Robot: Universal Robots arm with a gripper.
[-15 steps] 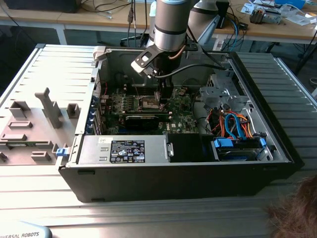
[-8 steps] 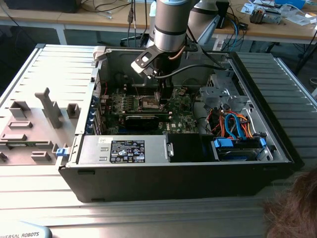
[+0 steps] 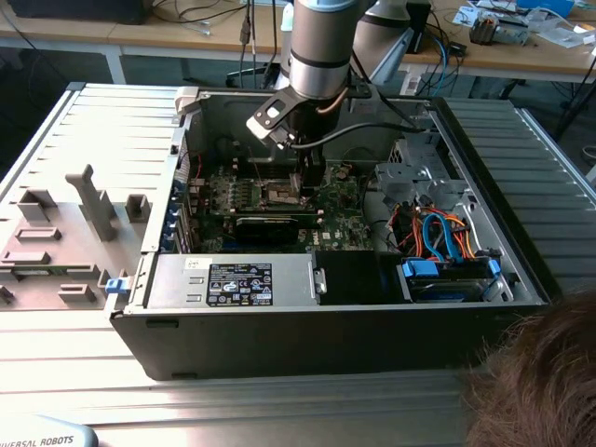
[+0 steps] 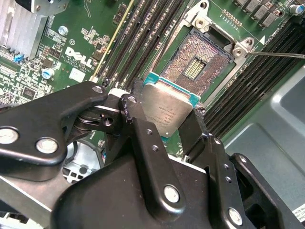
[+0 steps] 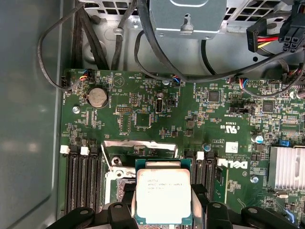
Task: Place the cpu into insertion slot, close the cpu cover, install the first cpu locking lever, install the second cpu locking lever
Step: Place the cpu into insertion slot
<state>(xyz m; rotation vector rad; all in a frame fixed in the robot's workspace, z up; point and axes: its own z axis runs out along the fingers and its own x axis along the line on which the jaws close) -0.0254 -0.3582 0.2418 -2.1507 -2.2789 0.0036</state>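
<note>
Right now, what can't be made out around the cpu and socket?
- Underside of the cpu: faces away in both wrist views.
- Near edge of the socket: second wrist view, covered by the cpu and the claw.
- Exterior view: socket partly behind the claw, too small for detail.
- Gap between cpu and socket: no side-on view.

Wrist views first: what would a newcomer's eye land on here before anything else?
The cpu stands out in both wrist views, silvery top up, pinched in the black gripper. Just beyond it in the second wrist view lies the uncovered socket on the green motherboard, its contacts bare. In the exterior view the arm reaches down into the open computer case.
</note>
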